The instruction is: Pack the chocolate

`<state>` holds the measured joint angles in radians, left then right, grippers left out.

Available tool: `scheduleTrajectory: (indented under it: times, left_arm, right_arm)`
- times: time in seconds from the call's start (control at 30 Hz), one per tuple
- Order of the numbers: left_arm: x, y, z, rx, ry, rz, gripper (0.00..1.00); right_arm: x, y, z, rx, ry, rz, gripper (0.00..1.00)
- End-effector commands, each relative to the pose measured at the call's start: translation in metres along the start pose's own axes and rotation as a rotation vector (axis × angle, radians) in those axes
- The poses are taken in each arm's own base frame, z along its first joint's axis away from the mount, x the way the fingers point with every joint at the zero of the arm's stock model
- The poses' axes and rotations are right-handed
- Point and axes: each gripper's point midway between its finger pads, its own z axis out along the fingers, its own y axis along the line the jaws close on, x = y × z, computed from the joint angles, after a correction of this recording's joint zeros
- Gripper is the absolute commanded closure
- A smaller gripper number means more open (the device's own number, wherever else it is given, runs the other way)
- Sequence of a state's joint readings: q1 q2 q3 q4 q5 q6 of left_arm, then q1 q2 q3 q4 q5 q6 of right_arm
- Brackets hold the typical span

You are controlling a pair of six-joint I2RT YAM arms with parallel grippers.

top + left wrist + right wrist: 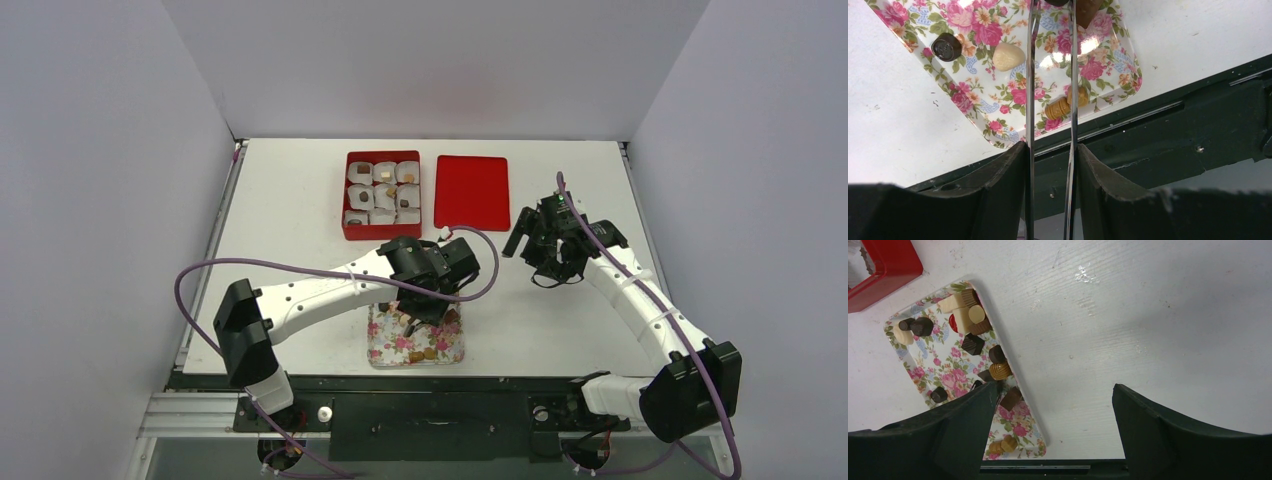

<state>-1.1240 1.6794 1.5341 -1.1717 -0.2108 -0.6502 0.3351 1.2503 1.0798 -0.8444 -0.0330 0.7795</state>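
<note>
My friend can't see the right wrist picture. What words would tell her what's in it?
The right gripper hangs open over the white table, holding nothing. On the picture's left lies a floral tray scattered with chocolate pieces, dark, tan and cream; a red box corner peeks in at top left.

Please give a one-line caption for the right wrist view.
Open right gripper above the white table, beside the floral tray of chocolates.

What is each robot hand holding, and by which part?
The left hand squeezes thin metal tongs partway along their two blades, well behind the tips. A brown chocolate sits at the tips, apparently pinched. The right hand is open and holds nothing.
</note>
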Motion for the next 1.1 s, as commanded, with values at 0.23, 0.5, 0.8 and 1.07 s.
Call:
scheduleTrajectory:
  times: [0.23, 0.5, 0.8, 1.07]
  left_arm:
    - [-0.003, 0.01, 0.001, -0.027, -0.014, -0.021, 0.64]
    - [-0.004, 0.008, 0.008, -0.026, -0.003, -0.007, 0.64]
    - [-0.005, 0.008, 0.009, -0.027, -0.001, -0.004, 0.66]
    - [-0.006, 0.012, 0.006, -0.036, -0.004, -0.006, 0.7]
  right_arm:
    - [-0.009, 0.005, -0.001, -0.022, -0.04, 0.005, 0.19]
    - [-0.009, 0.005, 0.0, -0.021, -0.039, 0.001, 0.19]
    - [-0.01, 0.006, -0.001, -0.025, -0.039, -0.001, 0.19]
    - [-0.011, 0.008, -0.001, -0.027, -0.037, -0.004, 0.19]
